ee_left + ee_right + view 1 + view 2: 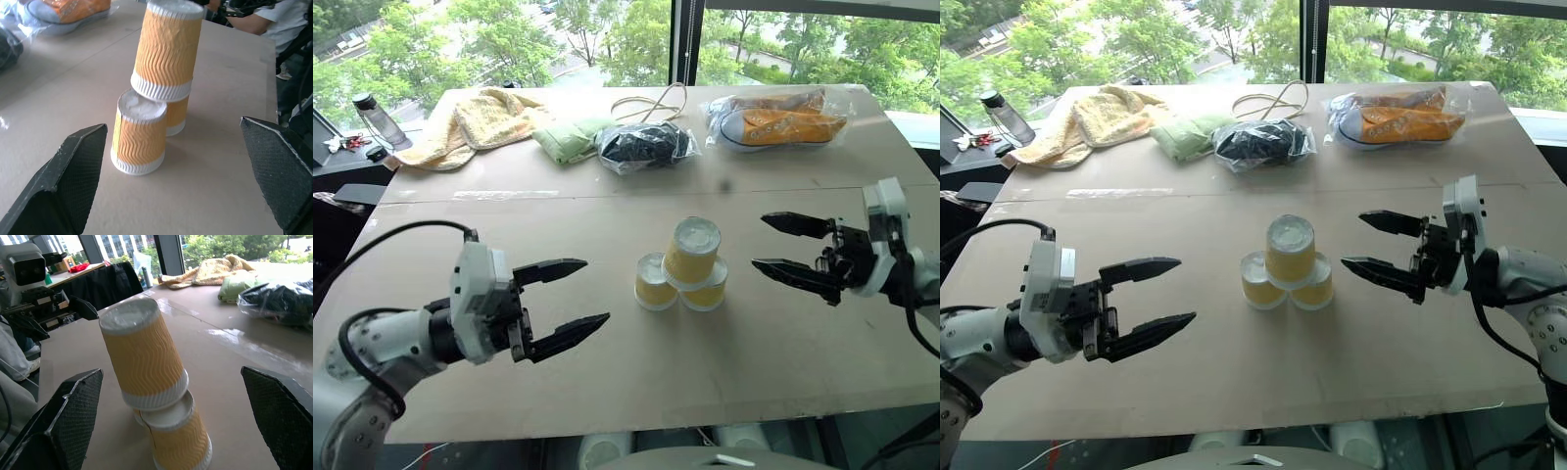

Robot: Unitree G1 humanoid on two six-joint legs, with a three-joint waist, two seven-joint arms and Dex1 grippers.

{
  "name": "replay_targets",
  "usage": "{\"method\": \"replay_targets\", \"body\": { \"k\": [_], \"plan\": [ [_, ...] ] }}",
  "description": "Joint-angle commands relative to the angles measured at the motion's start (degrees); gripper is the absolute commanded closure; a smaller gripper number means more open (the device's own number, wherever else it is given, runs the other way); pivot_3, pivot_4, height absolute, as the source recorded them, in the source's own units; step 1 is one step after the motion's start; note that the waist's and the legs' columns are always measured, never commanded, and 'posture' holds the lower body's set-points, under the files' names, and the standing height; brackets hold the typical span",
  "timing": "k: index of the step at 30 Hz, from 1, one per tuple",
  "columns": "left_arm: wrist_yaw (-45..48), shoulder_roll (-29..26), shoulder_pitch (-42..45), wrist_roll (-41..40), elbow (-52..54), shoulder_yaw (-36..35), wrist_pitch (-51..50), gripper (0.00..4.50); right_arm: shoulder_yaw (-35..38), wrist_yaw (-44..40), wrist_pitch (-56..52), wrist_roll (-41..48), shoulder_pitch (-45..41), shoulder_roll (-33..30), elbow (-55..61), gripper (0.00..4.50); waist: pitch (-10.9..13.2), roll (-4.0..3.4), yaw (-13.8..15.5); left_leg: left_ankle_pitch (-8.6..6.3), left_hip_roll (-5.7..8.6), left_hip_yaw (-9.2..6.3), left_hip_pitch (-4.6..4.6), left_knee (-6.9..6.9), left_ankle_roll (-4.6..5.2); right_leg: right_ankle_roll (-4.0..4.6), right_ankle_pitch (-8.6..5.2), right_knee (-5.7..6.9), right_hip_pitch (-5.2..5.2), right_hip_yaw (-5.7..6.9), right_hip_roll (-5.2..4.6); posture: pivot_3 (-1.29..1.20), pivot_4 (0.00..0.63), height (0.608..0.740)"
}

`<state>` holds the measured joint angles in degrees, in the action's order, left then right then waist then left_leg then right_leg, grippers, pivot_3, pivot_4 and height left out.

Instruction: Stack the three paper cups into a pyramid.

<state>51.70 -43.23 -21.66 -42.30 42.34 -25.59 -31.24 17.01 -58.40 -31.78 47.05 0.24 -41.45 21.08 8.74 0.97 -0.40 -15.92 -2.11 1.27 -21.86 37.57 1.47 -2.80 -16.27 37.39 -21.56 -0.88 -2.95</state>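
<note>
Now the three yellow-orange ribbed paper cups (683, 269) stand pyramided on the table (607, 372), so both wide-open end effectors, left (570, 304) and right (781, 245), probably need only withdraw.

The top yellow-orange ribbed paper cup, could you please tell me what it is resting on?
The top yellow-orange ribbed paper cup, upside down and slightly tilted, rests on two matching inverted cups: the left cup and the right cup. It covers part of their white bases, so the exact contact is hidden.

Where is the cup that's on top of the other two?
In the left eye view the top cup sits upside down on the two lower cups, mid-table, between the open left gripper and open right gripper.
</note>
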Motion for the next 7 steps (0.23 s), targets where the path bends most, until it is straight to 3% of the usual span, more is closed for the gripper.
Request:
{"method": "replay_targets", "body": {
  "k": [1, 3, 7],
  "plan": [
    [-6.5, 4.5, -1.7, 14.5, -7.5, 8.7, 8.4, 0.00, -0.9, -3.3, 19.8, -12.4, 5.3, 5.4, -11.8, 0.04, 0.0, -0.07, 0.1, 0.01, 0.04, 0.04, 0.04, -0.02, 0.00, 0.02, 0.01, 0.04, -0.02, -0.07, 0.09, 0.00, 0.150, 0.740],
    [-8.2, 6.7, -1.8, 20.9, -13.0, 13.1, 13.3, 0.00, -2.2, -4.0, 29.1, -17.4, 5.8, 8.6, -18.4, 0.04, -0.1, -0.05, 0.0, 0.01, 0.05, 0.10, 0.12, 0.01, 0.00, 0.02, 0.00, 0.13, 0.00, -0.10, 0.13, 0.00, 0.150, 0.740],
    [-8.2, 8.4, -0.9, 25.7, -18.6, 16.2, 20.1, 0.00, -2.5, -4.6, 35.3, -19.3, 5.1, 11.2, -23.3, 0.04, -0.1, -0.05, -0.5, 0.01, 0.01, 0.34, 0.21, 0.05, -0.01, 0.03, 0.00, 0.27, -0.05, -0.28, 0.21, 0.00, 0.150, 0.740]
  ]
}}
